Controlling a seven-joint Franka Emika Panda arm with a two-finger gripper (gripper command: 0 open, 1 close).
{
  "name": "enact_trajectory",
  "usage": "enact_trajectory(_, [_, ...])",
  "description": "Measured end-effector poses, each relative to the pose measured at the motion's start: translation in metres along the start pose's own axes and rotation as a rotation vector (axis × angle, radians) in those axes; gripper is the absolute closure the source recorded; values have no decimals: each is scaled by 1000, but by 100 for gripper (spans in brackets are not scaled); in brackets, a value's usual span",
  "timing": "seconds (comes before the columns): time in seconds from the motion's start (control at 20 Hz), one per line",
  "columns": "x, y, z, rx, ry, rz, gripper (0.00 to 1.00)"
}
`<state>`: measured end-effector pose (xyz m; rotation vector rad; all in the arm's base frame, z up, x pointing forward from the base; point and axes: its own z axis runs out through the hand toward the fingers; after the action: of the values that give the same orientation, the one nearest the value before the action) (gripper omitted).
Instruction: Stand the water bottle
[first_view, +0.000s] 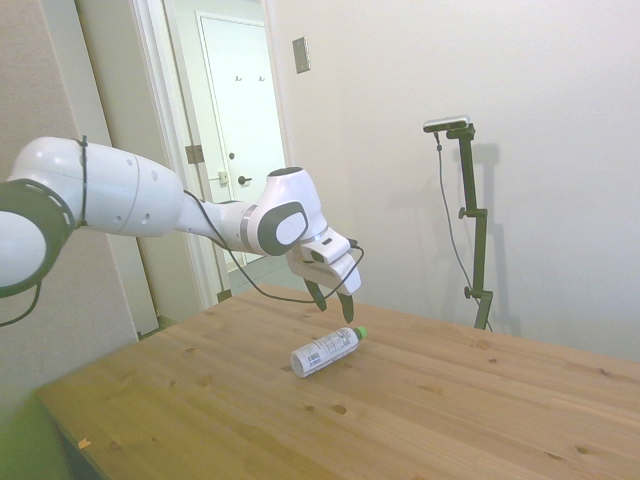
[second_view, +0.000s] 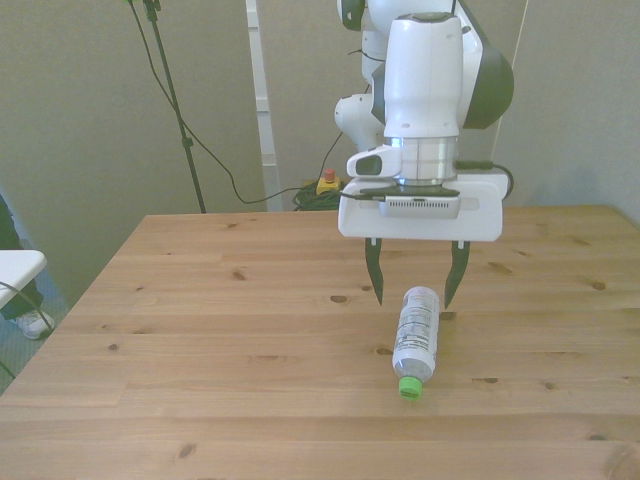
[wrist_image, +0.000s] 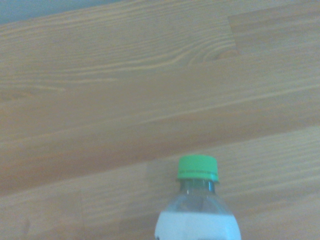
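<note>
Arm reached low, gripper (second_view: 413, 287) pointed down, fingers spread, empty, apparently just above one water bottle (second_view: 416, 335) lying on table (second_view: 200, 330).

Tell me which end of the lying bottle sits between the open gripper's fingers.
Neither end of the clear plastic water bottle; the gripper is still above its middle.

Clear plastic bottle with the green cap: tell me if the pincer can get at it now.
Probably yes. The clear plastic bottle with the green cap lies alone on the wooden table, and the open pincer hangs just above its middle, nothing between.
</note>
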<state>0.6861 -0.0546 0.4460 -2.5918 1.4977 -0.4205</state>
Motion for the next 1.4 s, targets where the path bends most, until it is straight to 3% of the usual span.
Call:
enact_trajectory(0.5, [17,-38,47,-28,15,50,0])
enact_trajectory(0.75, [16,-41,79,-57,8,53,0])
enact_trajectory(1.05, [18,-36,95,-80,6,59,0])
enact_trajectory(1.1, [18,-36,97,-82,5,59,100])
enact_trajectory(1.4, [17,-35,102,-89,2,58,100])
